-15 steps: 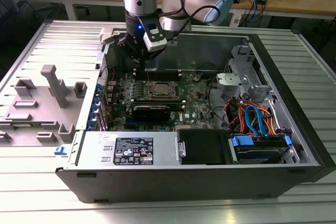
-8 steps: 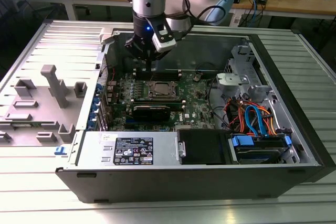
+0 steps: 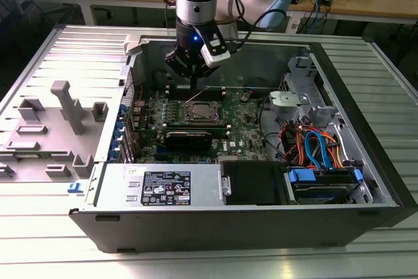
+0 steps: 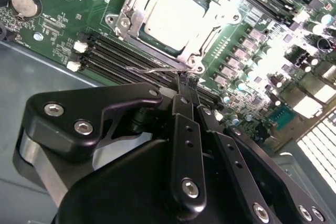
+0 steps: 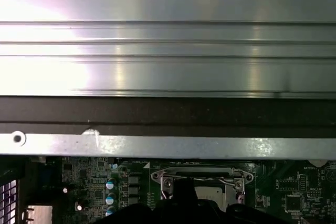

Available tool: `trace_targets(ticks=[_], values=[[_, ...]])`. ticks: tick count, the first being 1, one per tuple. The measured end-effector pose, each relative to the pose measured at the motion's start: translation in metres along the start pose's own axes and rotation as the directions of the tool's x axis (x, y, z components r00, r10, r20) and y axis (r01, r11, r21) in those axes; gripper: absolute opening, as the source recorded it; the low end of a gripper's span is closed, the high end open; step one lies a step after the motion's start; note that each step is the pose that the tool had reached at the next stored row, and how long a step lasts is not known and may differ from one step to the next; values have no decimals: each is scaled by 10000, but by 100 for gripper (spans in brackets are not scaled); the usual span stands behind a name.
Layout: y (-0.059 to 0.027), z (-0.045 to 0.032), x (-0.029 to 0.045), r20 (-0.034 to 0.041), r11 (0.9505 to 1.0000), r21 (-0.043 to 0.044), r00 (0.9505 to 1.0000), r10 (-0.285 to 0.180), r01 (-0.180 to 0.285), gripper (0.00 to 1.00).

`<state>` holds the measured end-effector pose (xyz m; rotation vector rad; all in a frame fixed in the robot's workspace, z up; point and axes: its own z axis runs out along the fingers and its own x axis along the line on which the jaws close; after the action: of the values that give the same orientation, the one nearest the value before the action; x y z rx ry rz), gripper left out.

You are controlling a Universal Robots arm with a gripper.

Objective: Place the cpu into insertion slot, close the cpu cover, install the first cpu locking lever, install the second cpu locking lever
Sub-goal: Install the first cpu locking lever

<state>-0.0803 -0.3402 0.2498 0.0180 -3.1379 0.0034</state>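
1. The jaws are sitting drawn together. In the second wrist view the gripper [image 4: 187, 81] is pointing at the board, its fingers [image 4: 185, 106] lying side by side with barely a slit between them.
2. The tips are near a thin wire locking lever [image 4: 152, 70] at the socket's edge.
3. Just past the tips, the cpu [image 4: 176, 14] is lying flat in the insertion slot [image 3: 189, 114], its silvery top catching the light. The cpu cover [image 4: 207, 38] is lying down over it, framing it.
4. Long black memory slots [image 4: 121, 56] are running alongside the socket, between it and the gripper's body. A coin battery [image 4: 26, 3] is sitting farther off on the green motherboard [image 3: 245, 125].
5. In the exterior view the gripper [image 3: 194, 85] is hanging upright over the socket's far edge, inside the open computer case [image 3: 366, 96].
6. A power supply [image 3: 163, 187] is lying along the case's near wall with a black drive [image 3: 251, 181] just beside it. Blue and orange cables [image 3: 320, 148] are bunching toward the exterior view's right.
7. Grey plastic fixtures [image 3: 65, 106] are standing on the slatted table [image 3: 39, 240], at the exterior view's left of the case.
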Motion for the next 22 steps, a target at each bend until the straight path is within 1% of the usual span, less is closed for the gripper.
trace_targets(ticks=[2,3,6,12,22], values=[[4,13,-7,28,10000,12,10000,11,-11,11],[6,21,-25,44,9999,10,9999,110,-110,11],[16,32,-47,79,9998,10,9998,178,-178,11],[32,62,-109,80,9998,17,9998,184,-185,11],[64,117,-167,97,9998,30,9998,193,-194,11]])
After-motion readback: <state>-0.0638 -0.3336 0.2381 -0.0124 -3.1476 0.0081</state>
